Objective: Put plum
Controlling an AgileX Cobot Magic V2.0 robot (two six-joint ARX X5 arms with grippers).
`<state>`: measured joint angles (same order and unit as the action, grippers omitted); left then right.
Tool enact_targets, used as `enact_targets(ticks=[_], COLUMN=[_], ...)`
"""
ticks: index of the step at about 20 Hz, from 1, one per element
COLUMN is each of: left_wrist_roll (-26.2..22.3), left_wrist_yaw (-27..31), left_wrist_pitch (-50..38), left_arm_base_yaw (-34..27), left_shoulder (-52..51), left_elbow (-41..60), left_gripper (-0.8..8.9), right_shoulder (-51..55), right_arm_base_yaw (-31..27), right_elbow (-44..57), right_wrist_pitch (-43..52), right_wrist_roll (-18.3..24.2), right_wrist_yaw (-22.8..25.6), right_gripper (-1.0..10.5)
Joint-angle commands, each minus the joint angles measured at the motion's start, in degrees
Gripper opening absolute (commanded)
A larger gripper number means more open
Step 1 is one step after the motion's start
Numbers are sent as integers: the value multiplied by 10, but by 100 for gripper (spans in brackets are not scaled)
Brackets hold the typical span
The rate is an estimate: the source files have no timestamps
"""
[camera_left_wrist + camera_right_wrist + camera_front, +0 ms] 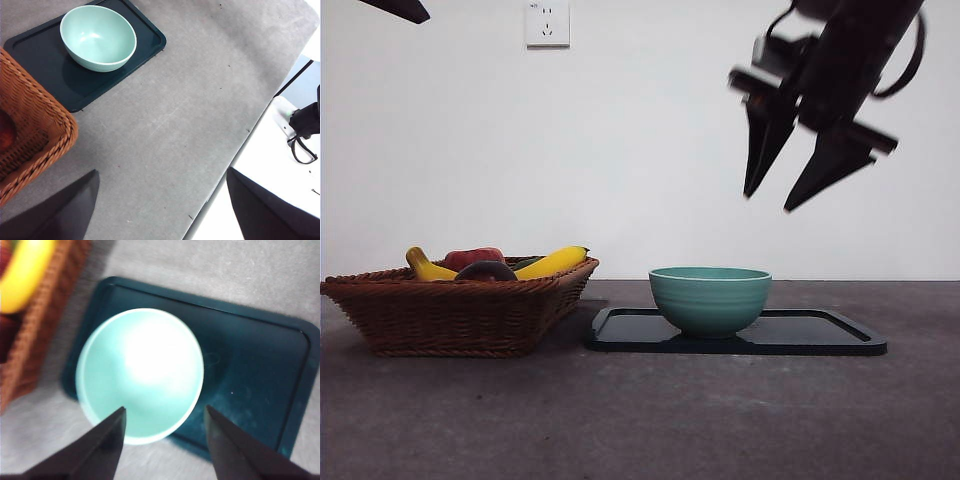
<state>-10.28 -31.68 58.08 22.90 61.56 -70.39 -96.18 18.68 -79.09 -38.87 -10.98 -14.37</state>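
The plum [485, 270] lies dark and round in the wicker basket [460, 315] at the left, between two bananas [552, 263] and in front of a red fruit [472, 257]. High above the tray's right half, my right gripper [768, 202] hangs open and holds nothing. In its wrist view the right gripper [165, 409] looks down on the empty teal bowl [140, 372]. My left gripper [162, 172] is open over bare table, and in the front view it shows only as a black tip [400, 10] at the top left corner.
The teal bowl [710, 298] stands on the left part of a dark tray [820, 335], right of the basket. The table's front edge [250, 135] runs past the left gripper. A dark red fruit [5, 132] shows inside the basket [45, 130].
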Motion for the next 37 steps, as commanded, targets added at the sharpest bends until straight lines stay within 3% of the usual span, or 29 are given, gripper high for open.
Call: enact_targets(ticks=[1, 8, 17, 22, 27, 37], left_wrist_roll=[-10, -10, -10, -10, -10, -10], left_wrist_yaw=[-3, -3, -3, -3, -3, -3], left_wrist_pitch=[-5, -5, -5, -4, -4, -4], left_arm_base_yaw=[3, 3, 3, 3, 3, 3], left_shoulder=[6, 6, 6, 6, 6, 6], left_elbow=[-11, -11, -11, -11, -11, -11], left_gripper=[405, 405, 405, 405, 405, 405], right_shoulder=[-42, -111, -130, -127, -69, 143], right_arm_base_yaw=[2, 3, 3, 3, 3, 36], right_elbow=[-16, -16, -16, -16, -20, 15], right_wrist_pitch=[14, 57, 73, 86, 85, -59], right_wrist_roll=[12, 9, 10, 9, 10, 46], right_wrist_yaw=[10, 11, 27, 44, 43, 20], right_gripper=[249, 247, 11, 9, 9, 9])
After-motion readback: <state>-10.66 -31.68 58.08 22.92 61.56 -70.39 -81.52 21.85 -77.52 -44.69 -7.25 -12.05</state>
